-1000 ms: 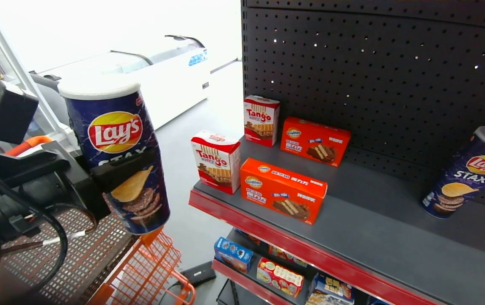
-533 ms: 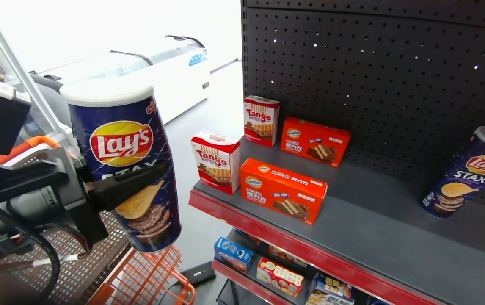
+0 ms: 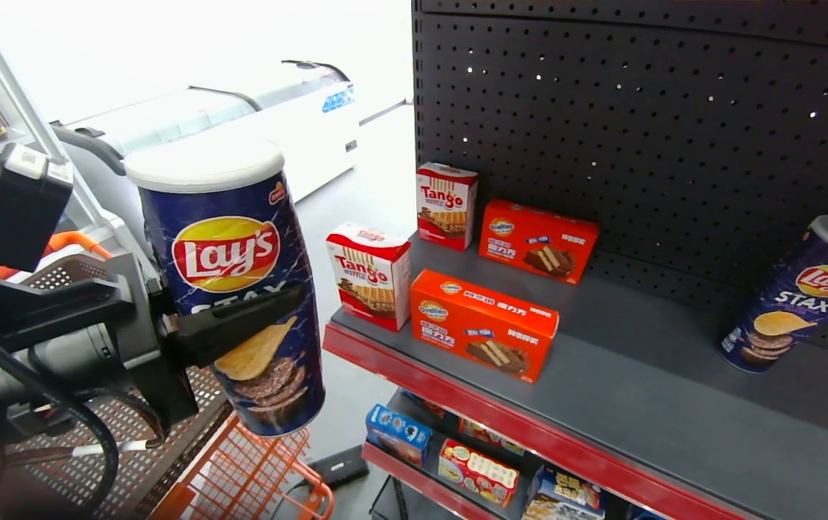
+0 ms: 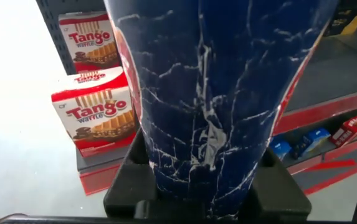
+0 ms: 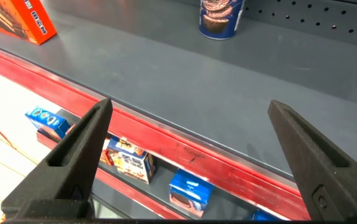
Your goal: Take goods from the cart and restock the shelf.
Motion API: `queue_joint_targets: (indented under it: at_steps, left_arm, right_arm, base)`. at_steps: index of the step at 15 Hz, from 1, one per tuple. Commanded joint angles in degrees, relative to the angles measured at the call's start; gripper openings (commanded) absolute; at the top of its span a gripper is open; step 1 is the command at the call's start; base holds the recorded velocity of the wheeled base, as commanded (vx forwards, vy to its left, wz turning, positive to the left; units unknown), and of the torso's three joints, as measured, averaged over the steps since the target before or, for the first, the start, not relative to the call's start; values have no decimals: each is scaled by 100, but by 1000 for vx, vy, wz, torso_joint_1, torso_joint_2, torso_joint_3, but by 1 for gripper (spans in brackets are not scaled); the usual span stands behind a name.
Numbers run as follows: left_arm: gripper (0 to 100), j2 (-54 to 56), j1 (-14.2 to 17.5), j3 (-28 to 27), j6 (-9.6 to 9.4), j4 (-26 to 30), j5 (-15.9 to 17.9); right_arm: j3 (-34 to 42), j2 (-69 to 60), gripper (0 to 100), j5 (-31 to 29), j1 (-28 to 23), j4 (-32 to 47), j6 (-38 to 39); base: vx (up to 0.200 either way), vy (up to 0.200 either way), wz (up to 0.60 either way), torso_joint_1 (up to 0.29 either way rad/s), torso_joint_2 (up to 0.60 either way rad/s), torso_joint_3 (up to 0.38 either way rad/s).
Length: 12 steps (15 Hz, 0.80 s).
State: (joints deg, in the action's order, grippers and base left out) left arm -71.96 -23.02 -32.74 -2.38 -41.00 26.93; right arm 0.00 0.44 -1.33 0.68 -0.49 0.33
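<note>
A dark grey shelf [image 3: 638, 390] with a red front lip ran across the right side, backed by a black pegboard panel [image 3: 674, 108]. Most of its middle lay bare, which looked like the room left for restocking.

To the left and lower down stood the orange wire cart [image 3: 240, 477], the source of the goods.

Above the cart's corner, just off the shelf's left end, a tall blue chip can [image 3: 230, 282] hung in the air. The left gripper [image 3: 240, 318] pinched it across the lower body, one finger on each side. The can was close to upright with its white lid on top, probably so it could be set straight down on its base. It was near the front wafer box but not touching it.

The right gripper [image 5: 190, 162] hovered over the shelf's front edge with its fingers spread wide and nothing between them, seemingly waiting its turn.

A second can [image 3: 793, 296] of the same kind stood at the right by the panel, likely marking where its match belonged.

Two orange boxes [image 3: 483, 325] and two wafer boxes [image 3: 369, 276] sat in front-and-back pairs at the left end, faces outward for shoppers.
</note>
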Motion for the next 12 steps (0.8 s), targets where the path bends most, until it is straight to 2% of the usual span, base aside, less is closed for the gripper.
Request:
queue_joint_targets:
  at_steps: [1,12]
  left_arm:
    - [0,-195,-1,-48,0,-14,-3]
    - [0,-195,-36,-171,0,-14,-3]
  right_arm:
    - [0,0,100,1,2,5,2]
    - [0,0,100,1,2,5,-7]
  base:
    - [0,0,0,0,0,0]
    - [0,0,-600,0,2,2]
